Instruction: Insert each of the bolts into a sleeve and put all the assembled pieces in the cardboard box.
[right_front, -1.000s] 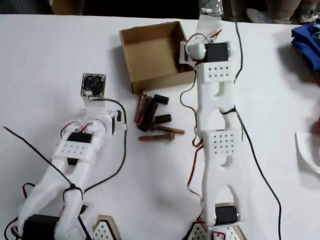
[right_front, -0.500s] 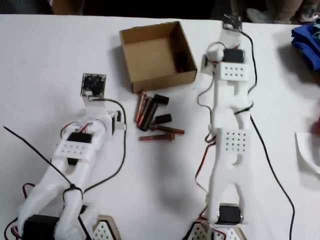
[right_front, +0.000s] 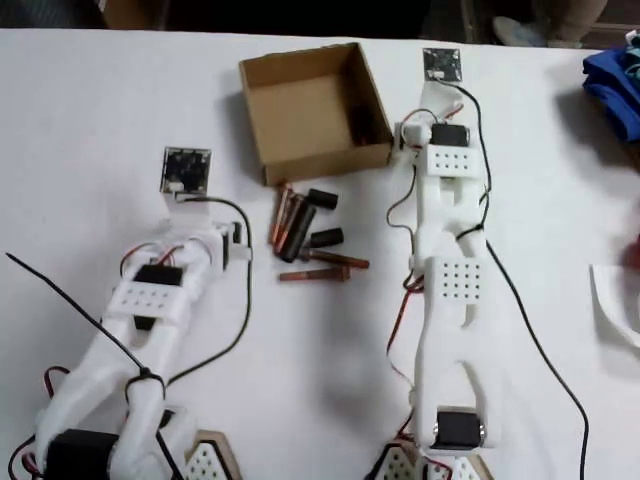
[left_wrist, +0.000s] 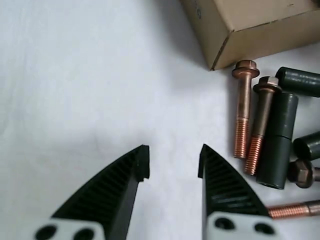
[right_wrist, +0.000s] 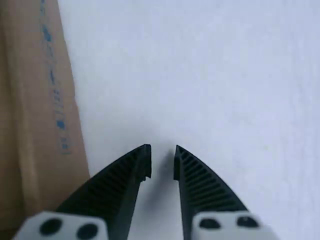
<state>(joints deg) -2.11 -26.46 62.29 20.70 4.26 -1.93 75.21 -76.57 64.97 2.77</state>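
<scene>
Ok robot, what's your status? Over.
Left claw open, empty, near loose bolts. Right claw slightly open, empty, beside box. Nothing in the way.

The bolts (left_wrist: 243, 105) are copper-toned metal with a dull sheen (threads rough, shanks smooth), the sleeves (left_wrist: 277, 135) matt black, the cardboard box (left_wrist: 260, 25) matt brown card, the surface (left_wrist: 75, 75) smooth white, the left gripper (left_wrist: 173, 161) ribbed black plastic.

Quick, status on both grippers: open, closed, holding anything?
Left gripper: open, empty, over the table near the bolts.
Right gripper: open by a narrow gap, empty, beside the cardboard box.
</scene>
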